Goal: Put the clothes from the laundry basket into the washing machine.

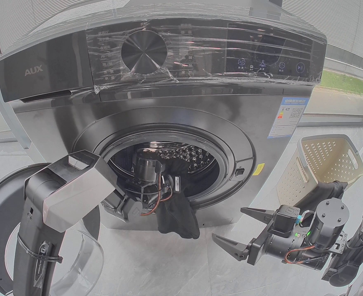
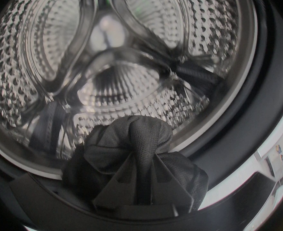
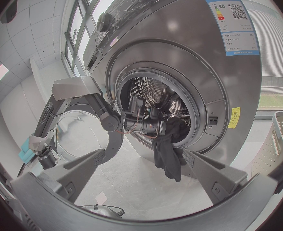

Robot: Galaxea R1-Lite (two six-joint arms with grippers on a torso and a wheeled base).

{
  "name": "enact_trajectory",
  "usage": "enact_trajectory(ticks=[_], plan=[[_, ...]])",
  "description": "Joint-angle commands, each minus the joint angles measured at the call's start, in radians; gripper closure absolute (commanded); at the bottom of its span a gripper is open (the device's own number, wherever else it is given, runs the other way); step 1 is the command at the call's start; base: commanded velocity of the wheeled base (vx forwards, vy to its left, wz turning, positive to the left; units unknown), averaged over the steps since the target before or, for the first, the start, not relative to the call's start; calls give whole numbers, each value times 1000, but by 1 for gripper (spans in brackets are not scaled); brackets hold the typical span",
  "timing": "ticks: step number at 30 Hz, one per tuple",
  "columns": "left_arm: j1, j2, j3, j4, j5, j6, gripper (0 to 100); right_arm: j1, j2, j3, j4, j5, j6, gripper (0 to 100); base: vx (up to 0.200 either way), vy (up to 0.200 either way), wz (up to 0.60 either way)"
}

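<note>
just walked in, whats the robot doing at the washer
The left gripper is shut on a black garment at the mouth of the drum of the washing machine. Part of the cloth hangs down outside over the door rim, so it is not fully in yet. The right gripper is open, low over the floor near the laundry basket, which stands upright with a dark garment spilling out.

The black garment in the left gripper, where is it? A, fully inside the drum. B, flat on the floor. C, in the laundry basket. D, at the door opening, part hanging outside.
D: the black garment hangs over the door rim, pinched by the left gripper.
</note>
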Motion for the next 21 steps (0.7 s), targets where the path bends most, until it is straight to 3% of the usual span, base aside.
enact_trajectory(ticks=[1,7,8,11,16,21], plan=[[32,8,-96,-42,42,-2,100,0,4,0,-1,0,1,0,0,0,0],[44,0,-131,-45,75,-2,100,2,5,0,-1,0,0,0,0,0,0],[44,-2,-128,-47,73,-2,0,2,7,0,-1,0,1,0,0,0,0],[42,-2,-119,-50,73,-4,0,2,10,0,-1,0,1,0,0,0,0],[28,-6,-93,-55,72,-36,0,2,10,1,-1,0,1,0,0,0,0],[-18,-61,93,-51,-13,-34,0,3,10,0,-1,0,1,0,0,0,0]])
